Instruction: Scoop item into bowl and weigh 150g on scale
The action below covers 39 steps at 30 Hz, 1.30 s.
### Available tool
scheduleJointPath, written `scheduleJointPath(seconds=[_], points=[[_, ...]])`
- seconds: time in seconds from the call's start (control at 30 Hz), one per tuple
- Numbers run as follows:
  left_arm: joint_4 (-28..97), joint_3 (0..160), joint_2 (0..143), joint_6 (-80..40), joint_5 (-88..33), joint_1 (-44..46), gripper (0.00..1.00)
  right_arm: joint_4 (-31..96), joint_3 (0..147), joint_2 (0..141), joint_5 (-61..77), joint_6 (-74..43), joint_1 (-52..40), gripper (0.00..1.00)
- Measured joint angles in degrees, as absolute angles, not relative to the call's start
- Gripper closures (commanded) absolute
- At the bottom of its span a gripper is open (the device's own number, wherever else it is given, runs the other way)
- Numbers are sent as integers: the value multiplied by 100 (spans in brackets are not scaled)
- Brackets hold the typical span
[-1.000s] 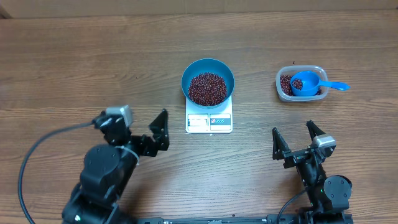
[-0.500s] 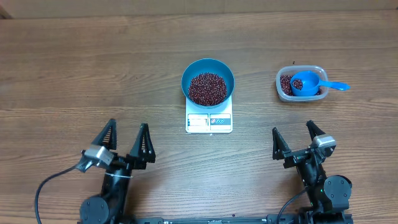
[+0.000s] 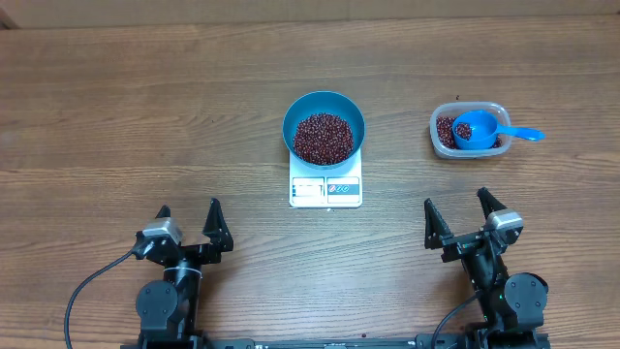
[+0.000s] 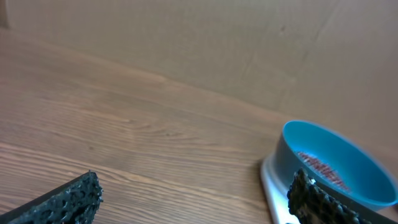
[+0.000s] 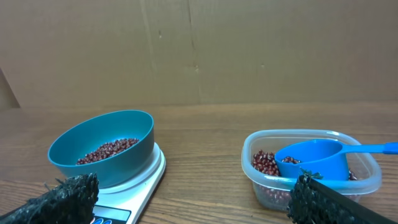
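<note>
The bowl point(image 3: 324, 105) sits on the scale point(image 3: 325, 190) with beans point(image 3: 323, 138) inside. The scoop point(image 3: 480, 129) lies in the tub point(image 3: 438, 142), right of the scale. The left hand point(image 3: 188, 209) and right hand point(image 3: 455, 202) are spread apart, empty. Scooping looks done, but the scale's number is too small to read.

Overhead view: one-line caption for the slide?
Blue bowl of beans on the scale, scoop resting in the tub, left gripper and right gripper open and empty.

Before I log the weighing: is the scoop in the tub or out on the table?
In the tub: the scoop sits inside the clear tub, handle overhanging its rim.
</note>
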State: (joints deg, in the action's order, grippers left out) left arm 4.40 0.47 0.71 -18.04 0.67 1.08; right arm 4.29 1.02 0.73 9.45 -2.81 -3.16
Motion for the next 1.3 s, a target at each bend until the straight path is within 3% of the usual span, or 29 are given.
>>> scheduleJointPath(seconds=[0.37, 1.3], points=[[449, 47, 71, -1046, 89, 108, 0, 427, 102, 73, 947, -281, -316, 0], [449, 47, 71, -1022, 91, 108, 0, 427, 102, 73, 943, -279, -316, 0]])
